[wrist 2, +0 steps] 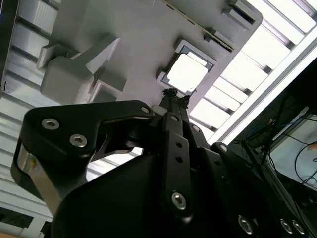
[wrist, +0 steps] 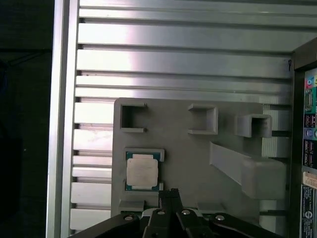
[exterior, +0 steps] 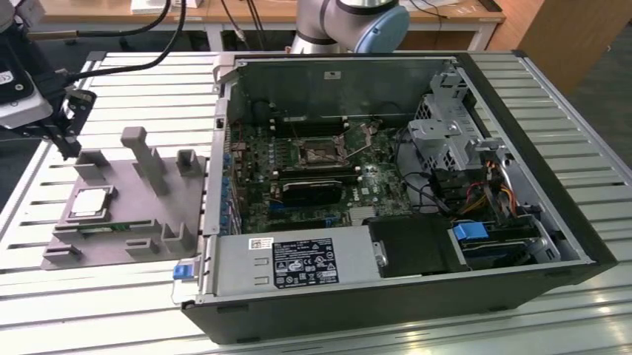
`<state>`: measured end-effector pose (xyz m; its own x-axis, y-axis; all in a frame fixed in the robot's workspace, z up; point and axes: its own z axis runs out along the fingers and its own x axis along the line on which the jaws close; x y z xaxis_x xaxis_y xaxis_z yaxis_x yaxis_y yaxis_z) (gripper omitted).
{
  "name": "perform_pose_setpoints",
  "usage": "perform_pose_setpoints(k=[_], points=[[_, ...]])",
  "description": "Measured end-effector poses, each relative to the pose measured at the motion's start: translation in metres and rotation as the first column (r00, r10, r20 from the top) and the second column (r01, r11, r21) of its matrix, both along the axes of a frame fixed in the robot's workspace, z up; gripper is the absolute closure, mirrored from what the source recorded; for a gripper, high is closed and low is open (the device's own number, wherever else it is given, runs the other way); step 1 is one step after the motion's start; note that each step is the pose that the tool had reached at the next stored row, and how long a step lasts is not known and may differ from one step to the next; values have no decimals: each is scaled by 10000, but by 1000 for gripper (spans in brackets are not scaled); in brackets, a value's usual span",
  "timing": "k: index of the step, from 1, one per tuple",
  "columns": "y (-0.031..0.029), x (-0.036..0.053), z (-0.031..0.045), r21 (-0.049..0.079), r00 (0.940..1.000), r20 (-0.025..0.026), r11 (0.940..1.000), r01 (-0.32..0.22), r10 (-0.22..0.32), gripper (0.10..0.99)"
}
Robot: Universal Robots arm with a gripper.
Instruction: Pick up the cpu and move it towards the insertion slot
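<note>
The cpu is a flat square chip with a shiny silver top. It lies in a shallow pocket of the grey fixture plate, on the exterior view's left. My gripper hangs above the plate's far left corner, apart from the chip and holding nothing. In both wrist views the narrow black fingertips stand pressed together just beside the cpu, not over it. The second wrist view has the cpu beyond the shut tip. The insertion slot sits on the green board inside the open computer case.
The fixture plate carries several grey upright posts and blocks close to the chip, and a narrow green strip lies at its near edge. The computer case wall rises between plate and board. A black heatsink lies below the socket.
</note>
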<state>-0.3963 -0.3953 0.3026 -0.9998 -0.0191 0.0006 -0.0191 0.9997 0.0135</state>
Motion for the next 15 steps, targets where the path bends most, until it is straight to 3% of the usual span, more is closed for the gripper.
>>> perform_pose_setpoints(k=[15], points=[[0, -98, -271, -2, 10000, -1, 10000, 0, 0, 984]])
